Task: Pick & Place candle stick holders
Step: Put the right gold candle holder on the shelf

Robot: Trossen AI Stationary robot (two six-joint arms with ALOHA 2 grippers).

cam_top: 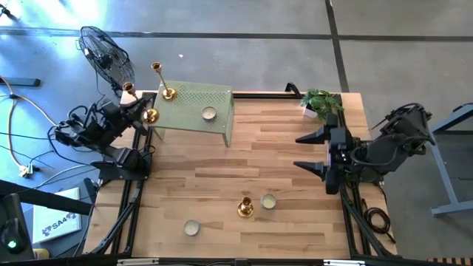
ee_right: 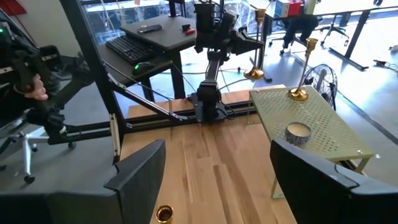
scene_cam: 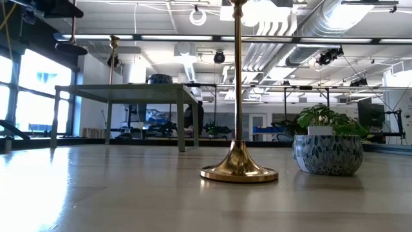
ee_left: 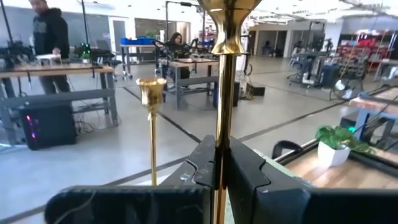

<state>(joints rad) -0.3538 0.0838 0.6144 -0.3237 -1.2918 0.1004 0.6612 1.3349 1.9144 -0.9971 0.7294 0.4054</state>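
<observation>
Looking down from the high view, the left claw is pinching a candlestick at the left edge of the green riser; a second candlestick is standing on the riser's left corner, and a third is sitting on the counter, well in front of the riser. The right claw is hovering spread, right of the riser.

In the low view, the third candlestick is standing upright, nearer than the riser.

In the left wrist view, the fingers are pressing the stem.

In the right wrist view, spread fingers are facing the riser.
</observation>
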